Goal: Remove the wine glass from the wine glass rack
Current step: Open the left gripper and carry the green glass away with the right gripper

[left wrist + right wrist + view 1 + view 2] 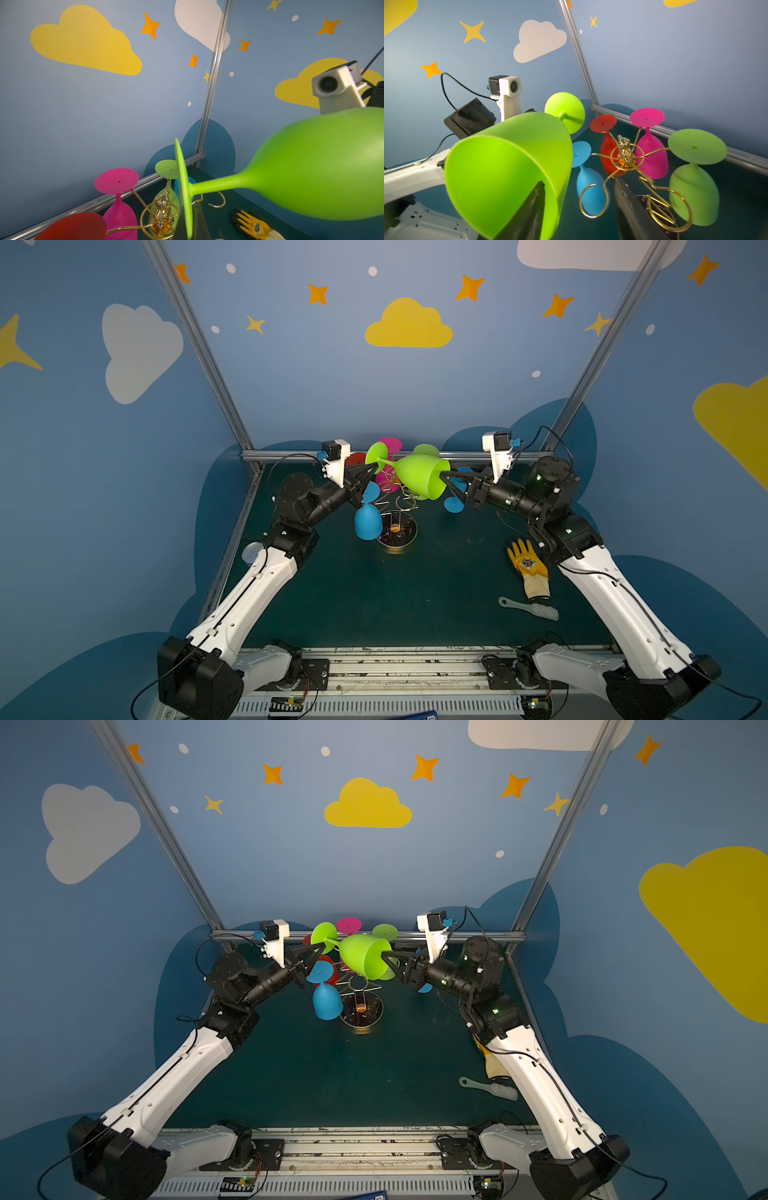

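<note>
A lime green wine glass [419, 481] [365, 961] lies on its side in the air above the gold wine glass rack [397, 531] [360, 1011]. My left gripper [374, 467] [322, 946] [190, 216] is shut on the rim of the glass's round foot. My right gripper [446, 481] [388, 963] [579, 181] is open at the bowl's mouth. One finger is inside the bowl [508, 166]; the other stands well outside the wall. In the left wrist view the stem [218, 185] passes over an empty hook of the rack [163, 207].
On the rack [625, 153] hang a blue glass [368, 522], a pink glass [652, 153], a red glass [608, 153] and a second green glass [693, 191], all bowl down. A yellow glove [528, 568] and a brush [530, 608] lie at the right. A clear lid [251, 551] sits at the left edge.
</note>
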Motion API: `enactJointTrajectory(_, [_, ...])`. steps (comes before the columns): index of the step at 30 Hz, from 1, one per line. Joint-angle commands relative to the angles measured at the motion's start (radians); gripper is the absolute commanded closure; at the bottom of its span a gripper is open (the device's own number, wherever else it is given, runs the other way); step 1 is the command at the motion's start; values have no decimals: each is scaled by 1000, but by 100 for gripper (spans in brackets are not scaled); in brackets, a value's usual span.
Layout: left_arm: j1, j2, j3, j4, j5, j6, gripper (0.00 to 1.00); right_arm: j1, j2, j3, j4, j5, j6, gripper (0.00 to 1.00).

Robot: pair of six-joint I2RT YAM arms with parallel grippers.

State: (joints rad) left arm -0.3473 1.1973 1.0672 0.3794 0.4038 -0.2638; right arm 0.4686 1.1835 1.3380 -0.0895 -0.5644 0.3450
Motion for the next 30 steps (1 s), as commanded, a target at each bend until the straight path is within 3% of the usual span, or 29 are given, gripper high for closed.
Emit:
enactJointTrajectory(1, [2,-14,-9,54,31,-9,97,8,25,39,48,-30,50,64])
enactJointTrajectory(7, [0,-14,-11,49,25,6,97,21,43,52,46,-30,64,96])
enactJointTrajectory(9, [0,-14,-13,53,24,11,94,21,38,54,38,-18,66,100])
enactJointTrajectory(11, [0,-20,-15,47,12,24,80,21,22,51,29,5,66,100])
enactJointTrajectory(13, [0,-28,-18,38,-18,34,40,19,-5,46,13,47,53,100])
enactJointTrajectory(14, [0,-36,-23,31,-39,39,32,16,-24,44,-5,78,36,100])
enactJointTrajectory(17, [1,-68,-43,19,-106,73,20,5,-93,43,-75,200,-28,100])
enactJointTrajectory(25, [79,-209,-141,9,-336,131,9,-44,-285,24,-335,495,-187,100])
enactJointTrajectory(30, [175,-298,-236,5,-342,167,8,-57,-370,62,-624,662,-240,100])
